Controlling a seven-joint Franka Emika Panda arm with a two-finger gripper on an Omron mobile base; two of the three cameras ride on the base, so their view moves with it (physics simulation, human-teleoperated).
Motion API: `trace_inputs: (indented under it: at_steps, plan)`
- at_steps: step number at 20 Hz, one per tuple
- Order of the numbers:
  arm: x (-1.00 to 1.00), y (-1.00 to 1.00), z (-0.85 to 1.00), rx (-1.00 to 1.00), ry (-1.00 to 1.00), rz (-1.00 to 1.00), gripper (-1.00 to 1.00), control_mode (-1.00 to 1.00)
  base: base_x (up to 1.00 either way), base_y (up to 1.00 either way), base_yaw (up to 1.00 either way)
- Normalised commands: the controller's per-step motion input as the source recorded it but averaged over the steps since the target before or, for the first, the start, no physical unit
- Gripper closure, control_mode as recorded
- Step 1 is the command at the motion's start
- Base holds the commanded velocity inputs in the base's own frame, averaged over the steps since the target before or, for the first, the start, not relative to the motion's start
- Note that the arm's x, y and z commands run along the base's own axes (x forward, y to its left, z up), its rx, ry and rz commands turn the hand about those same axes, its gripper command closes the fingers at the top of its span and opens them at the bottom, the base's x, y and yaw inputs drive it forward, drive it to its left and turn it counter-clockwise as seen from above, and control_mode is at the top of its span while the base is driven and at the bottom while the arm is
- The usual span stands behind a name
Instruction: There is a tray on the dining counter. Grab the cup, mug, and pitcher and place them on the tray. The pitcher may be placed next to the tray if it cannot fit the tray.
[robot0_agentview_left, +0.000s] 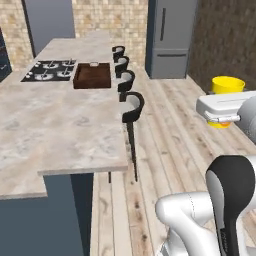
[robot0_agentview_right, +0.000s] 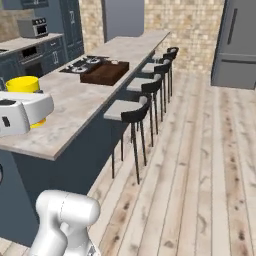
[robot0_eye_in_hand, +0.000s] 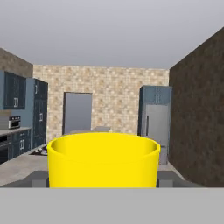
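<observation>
The tool (robot0_eye_in_hand: 103, 179) pinched the yellow cup (robot0_eye_in_hand: 103, 160) between wide-set jaws, carried upright and well apart from the tray (robot0_agentview_left: 92, 76) on the desk (robot0_agentview_left: 55, 125); carrying it level and lowering it squarely inside the tray's rim seemed wise.

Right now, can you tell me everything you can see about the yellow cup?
The cup is bright yellow and plain-looking, a smooth round tumbler with an open top and no handle in sight. It stands upright, held in the air by the robot's end effector, whose dark fingers sit against its two sides. In the left base view it pokes up behind the white hand, over the wooden floor, beside the dining counter. Its lower end shows below the hand.
</observation>
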Motion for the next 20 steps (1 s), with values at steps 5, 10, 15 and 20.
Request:
trace_inputs:
  at_steps: [5,10,15,20]
  plan:
    - [0.0,0.0,0.0,0.0,0.0,0.0,1.0,1.0,0.48,-0.89,0.42]
    - [0.0,0.0,0.0,0.0,0.0,0.0,1.0,1.0,0.5,-0.86,0.46]
    - [0.0,0.0,0.0,0.0,0.0,0.0,1.0,1.0,0.41,-0.86,0.45]
    - [0.0,0.0,0.0,0.0,0.0,0.0,1.0,1.0,0.58,-0.81,0.43]
